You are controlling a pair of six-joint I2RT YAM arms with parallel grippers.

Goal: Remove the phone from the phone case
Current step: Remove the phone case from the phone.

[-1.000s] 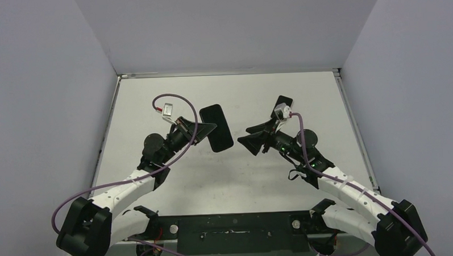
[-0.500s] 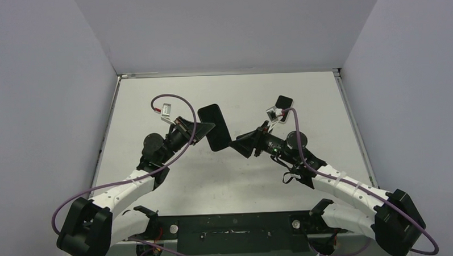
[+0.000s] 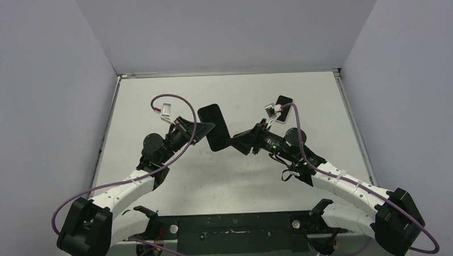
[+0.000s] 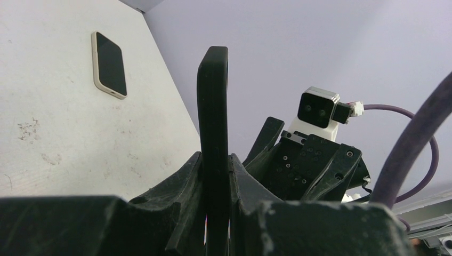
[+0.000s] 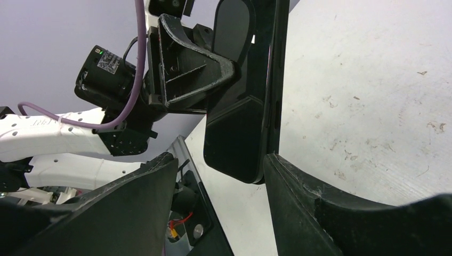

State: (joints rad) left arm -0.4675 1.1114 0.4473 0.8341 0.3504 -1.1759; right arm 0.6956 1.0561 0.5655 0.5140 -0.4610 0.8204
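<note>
Holding the case (image 3: pixel 214 126) raised between both claws, with the phone (image 4: pixel 109 64) flat on the table (image 3: pixel 155 102).

Walls (image 3: pixel 226 31) enclose the table on three sides. A purple cable (image 3: pixel 180 101) loops over the left arm. In the top view the right wrist camera (image 3: pixel 272 110) overlaps the phone's near end. The left claw (image 3: pixel 204 131) is clamped on the case's edge and holds it roughly level above the table. The right claw (image 3: pixel 236 141) stands spread, one finger on each side of the case's near end; contact cannot be judged. The phone lies screen-up beyond the right wrist, apart from the case and both claws.
</note>
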